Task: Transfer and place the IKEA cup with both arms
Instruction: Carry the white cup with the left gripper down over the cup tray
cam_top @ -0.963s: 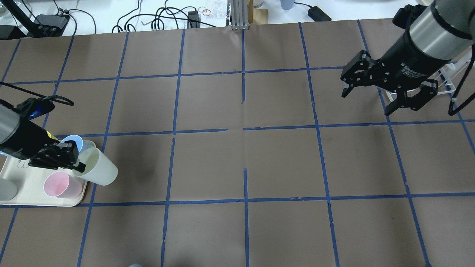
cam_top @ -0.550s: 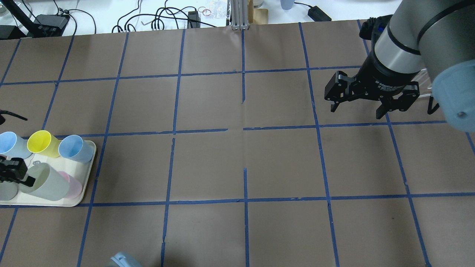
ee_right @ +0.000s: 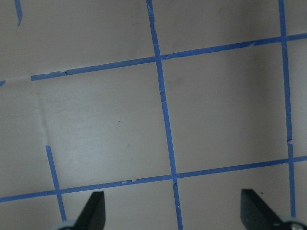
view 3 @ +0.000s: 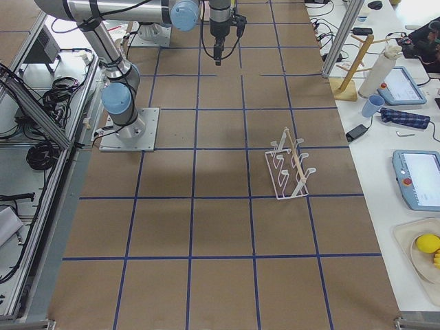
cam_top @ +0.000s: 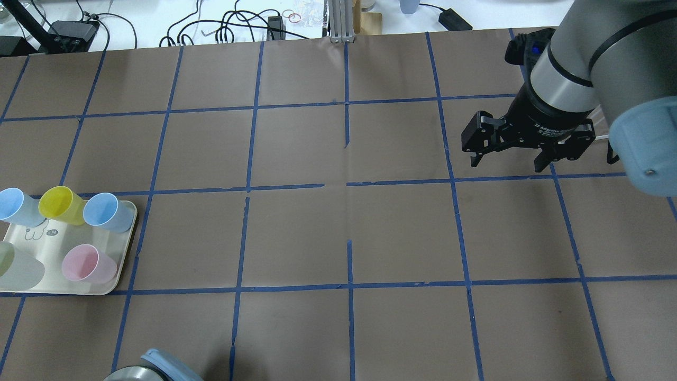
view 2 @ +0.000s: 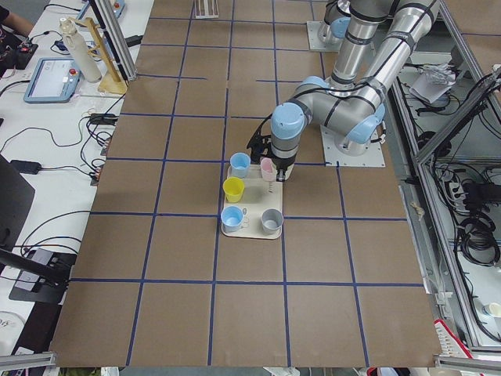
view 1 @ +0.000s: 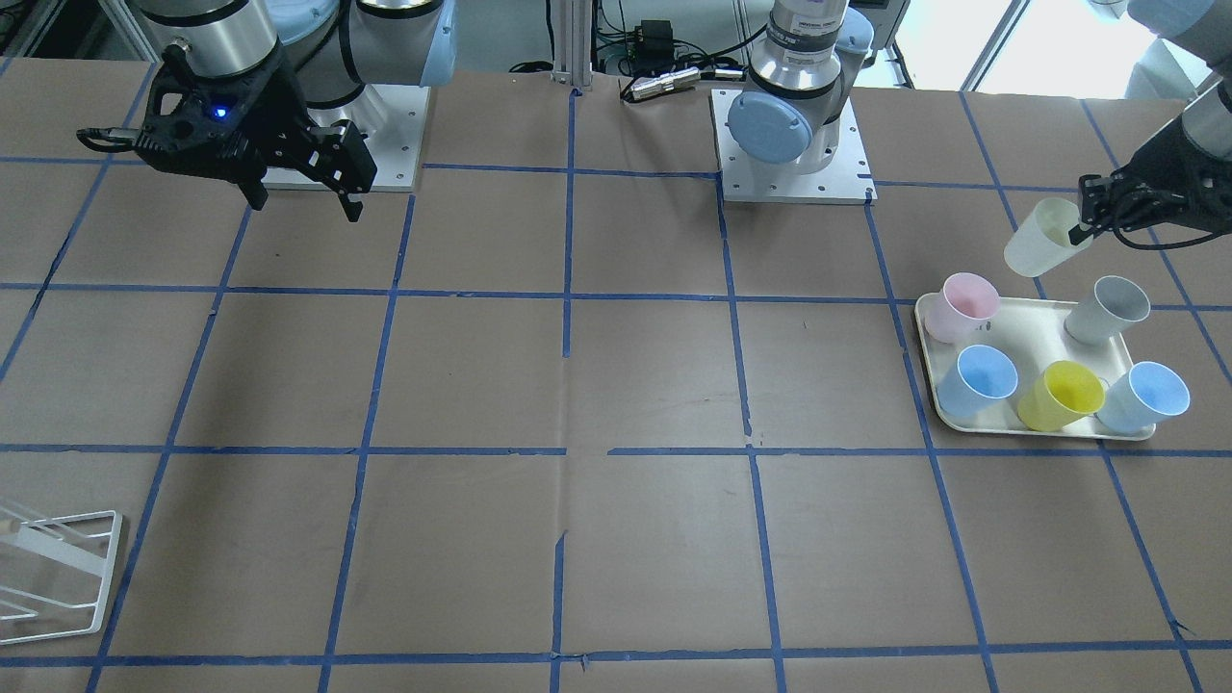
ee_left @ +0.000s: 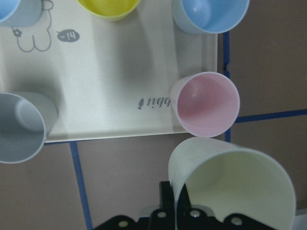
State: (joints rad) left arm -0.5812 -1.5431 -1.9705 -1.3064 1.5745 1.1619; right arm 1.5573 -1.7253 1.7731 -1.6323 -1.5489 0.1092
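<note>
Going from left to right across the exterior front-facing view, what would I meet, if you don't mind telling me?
wire rack → right gripper → pink cup → IKEA cup → far-right blue cup

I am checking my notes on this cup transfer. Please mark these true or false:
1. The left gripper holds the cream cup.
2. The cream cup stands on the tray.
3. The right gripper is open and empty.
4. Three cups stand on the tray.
1. True. The left gripper grips the IKEA cup at its rim.
2. False. The cup is held tilted in the air, off the tray.
3. True. The right gripper hangs over bare table with its jaws apart and nothing between them.
4. False. Five stand there: the pink cup, the grey cup, the yellow cup, one blue cup and another blue cup.
</note>
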